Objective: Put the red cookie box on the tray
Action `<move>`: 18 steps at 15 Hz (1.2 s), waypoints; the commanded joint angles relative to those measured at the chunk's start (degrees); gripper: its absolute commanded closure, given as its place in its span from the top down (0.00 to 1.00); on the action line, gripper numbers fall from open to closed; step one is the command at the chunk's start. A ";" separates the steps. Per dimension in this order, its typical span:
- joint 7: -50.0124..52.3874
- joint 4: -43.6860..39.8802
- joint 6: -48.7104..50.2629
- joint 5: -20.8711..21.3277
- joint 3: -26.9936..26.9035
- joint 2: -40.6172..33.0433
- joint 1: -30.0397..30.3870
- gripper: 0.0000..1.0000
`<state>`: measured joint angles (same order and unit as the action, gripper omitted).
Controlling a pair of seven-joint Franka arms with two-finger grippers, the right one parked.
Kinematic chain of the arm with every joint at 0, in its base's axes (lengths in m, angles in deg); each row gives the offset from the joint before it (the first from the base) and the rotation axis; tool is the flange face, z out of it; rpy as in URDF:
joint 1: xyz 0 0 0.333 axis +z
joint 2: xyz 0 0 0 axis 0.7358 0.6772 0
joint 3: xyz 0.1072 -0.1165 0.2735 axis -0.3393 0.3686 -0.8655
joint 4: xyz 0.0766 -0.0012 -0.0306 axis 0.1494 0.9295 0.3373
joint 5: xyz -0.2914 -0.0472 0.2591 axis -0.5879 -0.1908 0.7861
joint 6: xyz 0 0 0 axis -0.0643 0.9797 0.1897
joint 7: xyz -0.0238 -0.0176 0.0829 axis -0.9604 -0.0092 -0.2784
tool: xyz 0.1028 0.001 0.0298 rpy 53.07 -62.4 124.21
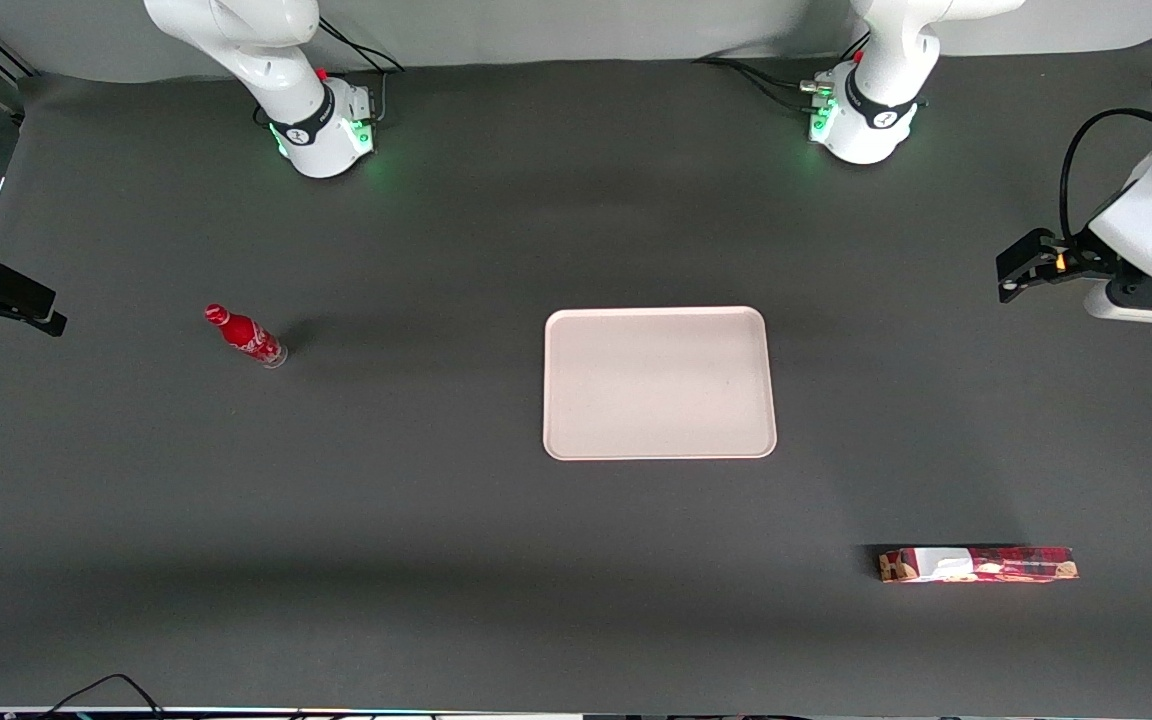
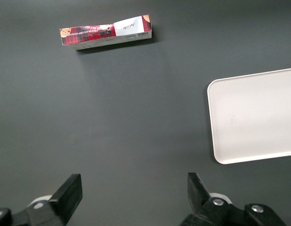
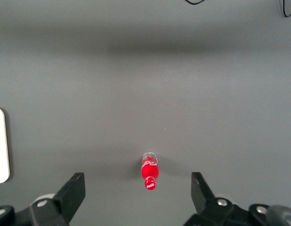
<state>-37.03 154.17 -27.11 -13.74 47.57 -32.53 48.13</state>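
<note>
The red cookie box (image 1: 976, 564) lies flat on the dark table, nearer the front camera than the tray and toward the working arm's end. It also shows in the left wrist view (image 2: 106, 33), its white patch and cookie pictures at the end toward the tray. The pale pinkish-white tray (image 1: 660, 383) sits empty at the table's middle, and part of it shows in the left wrist view (image 2: 253, 117). My left gripper (image 1: 1011, 270) hangs open and empty above the table at the working arm's end, farther from the front camera than the box and well apart from it (image 2: 132, 182).
A small red bottle (image 1: 244, 335) stands toward the parked arm's end of the table, also in the right wrist view (image 3: 150, 172). The two arm bases (image 1: 326, 125) stand at the table's edge farthest from the front camera.
</note>
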 commanded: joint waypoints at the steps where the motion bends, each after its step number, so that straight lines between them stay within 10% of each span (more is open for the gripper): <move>1: -0.56 -0.76 0.62 -0.41 -0.15 0.09 0.04 1.00; 18: -0.56 -2.52 1.41 0.03 -0.67 1.76 0.04 1.00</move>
<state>-37.05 153.39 -27.02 -13.74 47.00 -31.50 48.17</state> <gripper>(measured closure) 0.000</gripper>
